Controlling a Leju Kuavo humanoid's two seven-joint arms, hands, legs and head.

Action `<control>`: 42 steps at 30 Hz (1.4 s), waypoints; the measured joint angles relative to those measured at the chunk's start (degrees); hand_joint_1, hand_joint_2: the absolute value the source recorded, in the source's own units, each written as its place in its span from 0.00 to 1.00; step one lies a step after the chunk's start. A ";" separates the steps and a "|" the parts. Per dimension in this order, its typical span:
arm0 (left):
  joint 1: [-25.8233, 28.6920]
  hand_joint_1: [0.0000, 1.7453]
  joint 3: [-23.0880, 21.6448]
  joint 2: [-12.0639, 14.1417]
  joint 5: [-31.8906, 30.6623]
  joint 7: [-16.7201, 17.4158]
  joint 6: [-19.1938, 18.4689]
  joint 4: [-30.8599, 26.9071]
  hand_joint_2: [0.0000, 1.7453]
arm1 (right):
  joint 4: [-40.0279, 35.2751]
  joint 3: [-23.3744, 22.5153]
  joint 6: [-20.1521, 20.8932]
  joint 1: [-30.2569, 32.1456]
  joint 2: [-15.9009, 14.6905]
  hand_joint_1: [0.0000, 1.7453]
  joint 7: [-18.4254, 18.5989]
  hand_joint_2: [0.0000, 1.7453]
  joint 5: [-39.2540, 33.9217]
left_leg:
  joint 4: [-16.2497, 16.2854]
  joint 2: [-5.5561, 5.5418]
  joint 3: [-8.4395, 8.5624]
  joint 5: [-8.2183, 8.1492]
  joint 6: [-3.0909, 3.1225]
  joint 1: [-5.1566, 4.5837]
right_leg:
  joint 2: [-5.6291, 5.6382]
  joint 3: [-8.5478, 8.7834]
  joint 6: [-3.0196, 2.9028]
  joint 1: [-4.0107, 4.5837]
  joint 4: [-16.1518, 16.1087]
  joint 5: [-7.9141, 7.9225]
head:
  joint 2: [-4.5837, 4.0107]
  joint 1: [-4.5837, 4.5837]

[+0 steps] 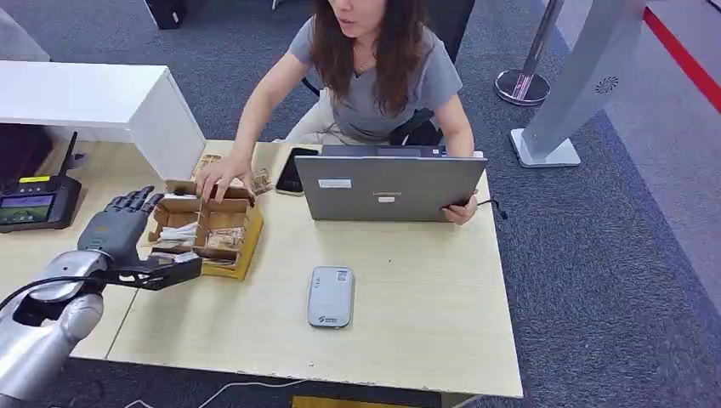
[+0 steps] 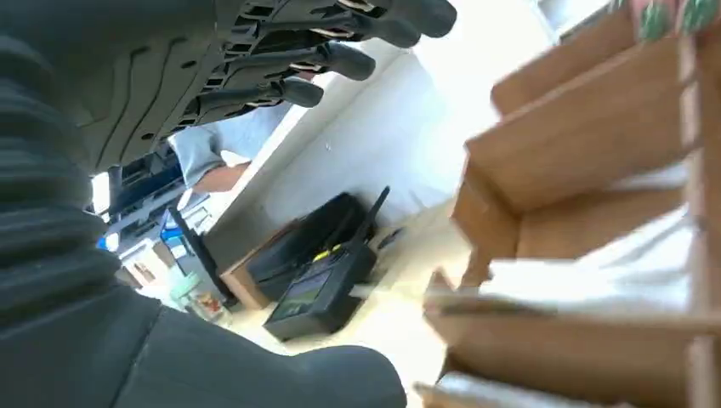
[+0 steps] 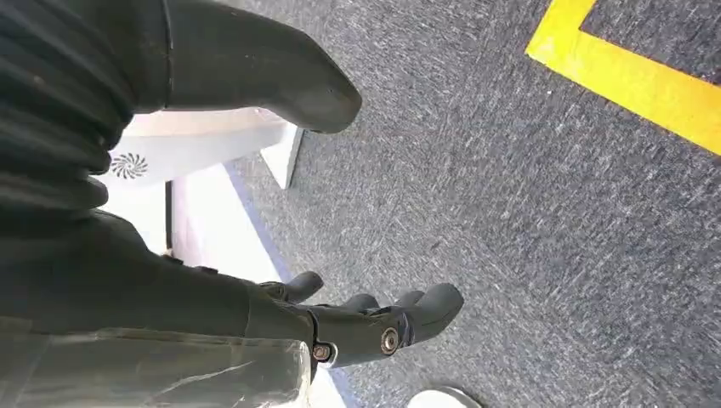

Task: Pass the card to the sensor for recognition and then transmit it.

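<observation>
An open cardboard box stands on the wooden table, left of centre, with white cards lying in its compartments. My left hand hovers just left of the box, fingers spread and thumb reaching toward the box's near corner, holding nothing. Up close in the left wrist view are the box walls and white cards. A person's hand rests on the box's far edge. The grey-white card sensor lies flat mid-table. My right hand hangs over grey carpet, empty with fingers loosely apart.
A grey laptop stands behind the sensor, with the person seated behind it. A black phone lies beside the laptop. A black terminal sits at the far left, and a white cabinet behind the box.
</observation>
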 joint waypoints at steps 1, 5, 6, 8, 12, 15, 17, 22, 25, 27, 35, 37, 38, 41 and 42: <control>-0.01 0.00 -0.18 0.61 0.49 0.00 -0.62 -0.02 1.00 | 0.00 0.00 -0.02 0.01 0.00 0.00 0.00 1.00 -0.02 | 0.00 0.00 0.00 0.00 0.00 0.00 | 0.01 -0.01 0.00 0.00 0.00 0.00 | 0.00 0.00; -0.20 0.00 -0.79 2.38 1.97 0.13 -2.49 -0.81 1.00 | 0.00 -0.02 -0.20 0.07 0.00 0.00 0.00 1.00 -0.17 | 0.00 0.00 0.00 0.00 0.00 0.00 | 0.00 0.00 0.00 0.00 0.00 0.00 | 0.00 0.02; -0.32 0.00 -1.12 2.93 2.50 0.31 -2.98 -1.12 1.00 | 0.00 -0.02 -0.26 0.06 0.00 0.00 0.00 1.00 -0.17 | 0.00 0.00 0.00 0.00 0.00 0.00 | 0.00 0.00 0.00 0.00 0.00 0.00 | 0.00 0.00; -0.70 0.00 -1.79 3.69 3.24 0.50 -3.46 -1.60 1.00 | 0.00 -0.04 -0.39 0.07 0.00 0.00 0.00 1.00 -0.17 | 0.00 0.01 0.00 0.00 0.00 0.00 | 0.01 0.00 0.00 0.00 0.00 0.00 | 0.00 0.02; -1.22 0.24 -2.56 4.63 4.22 0.61 -3.15 -2.06 1.00 | 0.00 -0.04 -0.48 0.10 0.00 0.00 -0.02 0.00 -0.15 | 0.00 0.00 0.00 0.00 0.00 -0.01 | 0.00 0.00 0.00 0.00 0.00 0.00 | 0.00 0.00; -1.40 0.24 -3.21 4.61 4.42 0.70 -2.56 -2.03 1.00 | 0.00 -0.06 -0.44 0.09 0.00 0.00 -0.02 0.00 0.04 | 0.00 0.00 0.00 0.00 0.00 -0.01 | 0.00 0.00 0.00 0.00 0.00 0.00 | 0.00 0.00; -1.62 0.25 -3.67 4.52 4.42 0.79 -2.34 -2.03 1.00 | 0.00 -0.04 -0.42 0.10 0.00 0.00 -0.02 0.00 0.11 | 0.00 0.01 0.00 0.00 0.00 -0.01 | 0.00 0.00 0.00 0.00 0.00 0.00 | 0.00 0.00; -2.21 0.94 -4.61 3.95 3.53 0.94 -0.60 -1.53 1.00 | 0.00 -0.04 -0.31 0.07 0.00 0.00 -0.02 0.00 0.20 | 0.00 0.00 0.00 0.00 0.00 -0.01 | 0.00 0.00 0.00 -0.01 0.00 0.00 | 0.00 0.00; -2.36 0.92 -5.14 2.79 2.98 0.68 0.19 -0.15 1.00 | 0.00 -0.04 -0.24 -0.03 0.00 0.00 0.00 0.00 0.37 | 0.00 0.02 0.00 0.00 0.00 -0.01 | 0.01 0.00 0.00 -0.01 0.00 0.00 | 0.00 0.00; -2.36 0.62 -5.51 2.05 2.95 0.66 0.41 0.83 1.00 | 0.00 -0.04 -0.24 -0.03 0.00 0.00 0.02 0.00 0.55 | 0.00 0.02 0.00 0.00 0.00 -0.01 | 0.01 0.00 0.00 -0.01 0.00 0.00 | 0.00 0.00; -2.46 0.00 -6.78 0.54 2.87 0.31 0.52 3.56 1.00 | 0.00 -0.04 -0.26 -0.05 0.00 0.00 0.48 0.00 0.96 | 0.00 0.01 0.00 0.00 0.00 -0.01 | 0.01 0.00 0.00 -0.01 0.00 0.00 | 0.00 0.00; -2.47 0.00 -7.04 0.43 2.89 0.31 0.50 3.89 1.00 | 0.00 -0.04 -0.28 -0.05 0.00 0.00 0.50 0.00 0.96 | 0.00 0.01 0.00 0.00 0.00 -0.01 | 0.01 0.00 0.00 -0.01 0.00 0.00 | 0.00 0.00; -2.47 0.00 -7.15 0.43 2.91 0.28 0.50 4.02 1.00 | 0.00 -0.04 -0.28 -0.05 0.00 0.00 0.50 0.00 0.98 | 0.00 0.01 0.00 0.00 0.00 -0.01 | 0.01 0.00 0.00 0.00 0.00 0.00 | 0.00 0.00; -2.56 0.00 -7.32 0.46 2.95 0.24 0.48 4.37 1.00 | 0.00 -0.04 -0.26 -0.07 0.00 0.00 0.48 0.00 0.98 | 0.00 0.01 0.00 0.00 0.00 -0.01 | 0.00 0.00 0.00 0.00 0.00 0.00 | 0.00 0.00; -2.62 0.00 -7.34 0.43 2.98 0.22 0.48 4.50 1.00 | 0.00 -0.04 -0.26 -0.07 0.00 0.00 0.50 0.00 0.98 | 0.00 0.01 0.00 0.00 0.00 -0.01 | 0.00 0.00 0.00 0.00 0.00 0.00 | 0.00 0.00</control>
